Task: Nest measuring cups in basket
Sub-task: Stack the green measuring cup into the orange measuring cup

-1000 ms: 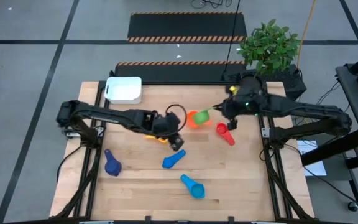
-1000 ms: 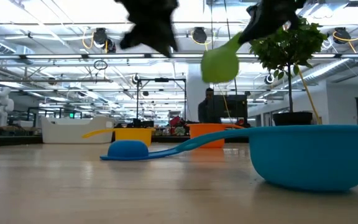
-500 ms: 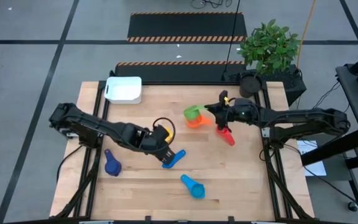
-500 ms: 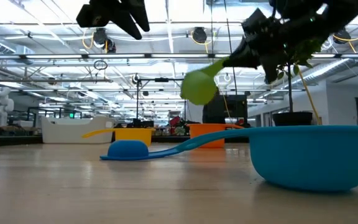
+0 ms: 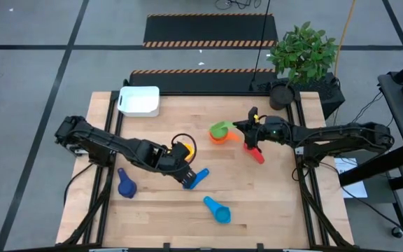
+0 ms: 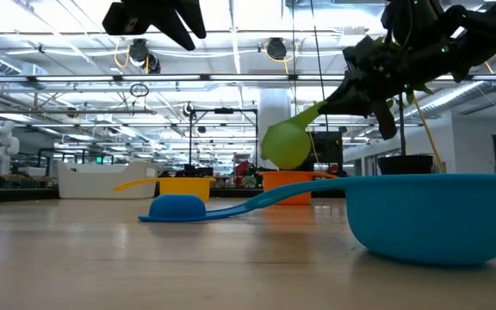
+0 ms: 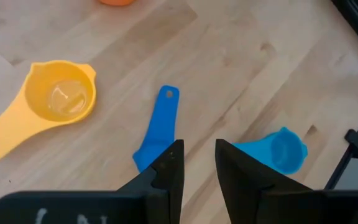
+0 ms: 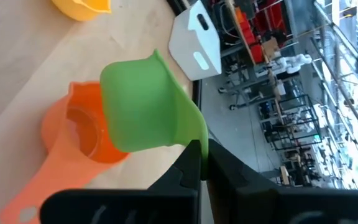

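Note:
My right gripper (image 5: 245, 129) is shut on the green cup (image 5: 220, 128), which hangs low over the orange cup (image 5: 219, 136). The red cup (image 5: 256, 154) lies beside it. My left gripper (image 5: 187, 174) is open and raised off the table, over the bowl end of a blue cup (image 7: 165, 115). The yellow cup (image 7: 59, 99) sits upright just beyond it. The dark blue cup (image 5: 126, 185) and a light blue cup (image 5: 217, 209) lie toward the near edge. The white basket (image 5: 140, 100) stands at the far left corner. My right gripper pinches the green cup's flat handle (image 8: 193, 135) between its two fingers, coming from the table's right. The cup is lifted clear, its bowl (image 6: 284, 145) held out past the fingertips toward the left, just above the orange cup (image 8: 82, 132). Whether the two cups touch cannot be told.
A potted plant (image 5: 303, 52) stands past the table's far right corner. Bare wood lies between the basket and the cups and along the near edge. In the low view the light blue cup (image 6: 433, 215) fills the foreground.
My right gripper has carried the green cup down and slightly left, toward the orange cup. My left gripper has drawn back from the yellow cup toward the near edge and now holds over the blue cup.

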